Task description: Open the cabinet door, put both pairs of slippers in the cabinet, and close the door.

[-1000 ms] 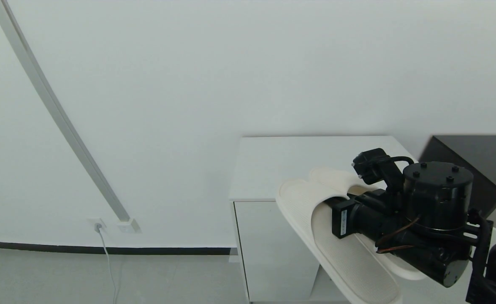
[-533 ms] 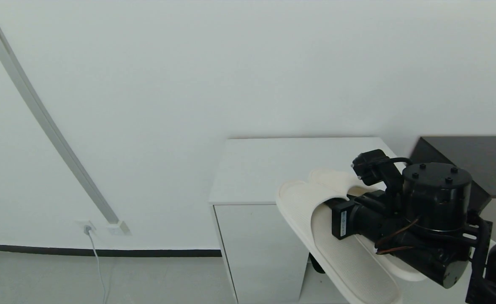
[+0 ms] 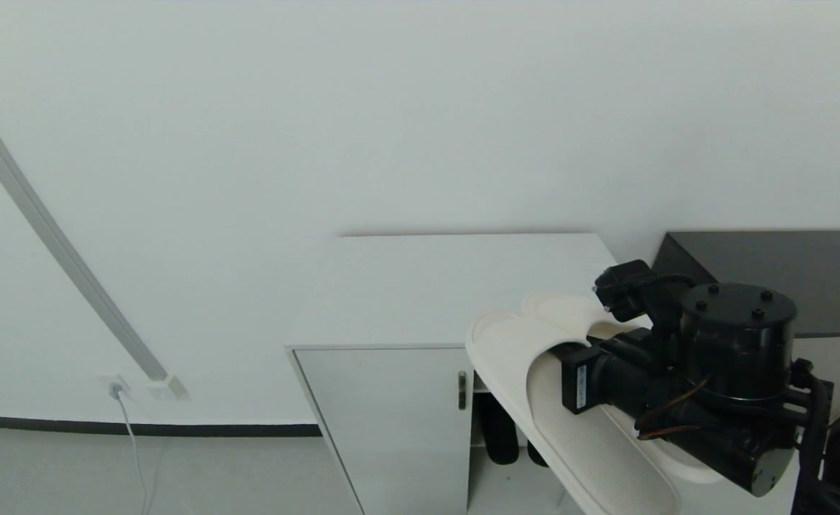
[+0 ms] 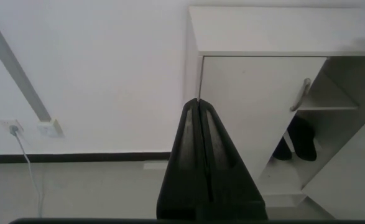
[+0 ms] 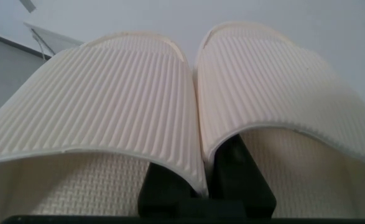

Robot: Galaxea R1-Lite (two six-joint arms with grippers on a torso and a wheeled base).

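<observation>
A pair of cream slippers is gripped by the right gripper, which is pinched on their inner straps, just in front of the cabinet. The left gripper is closed on nothing. The cabinet door is swung open at the right, and dark slippers are seen inside. The long soles could be snagged on the door edge or the shelf and twisted loose. The opening is judged narrow, while open floor is left free at the left.
</observation>
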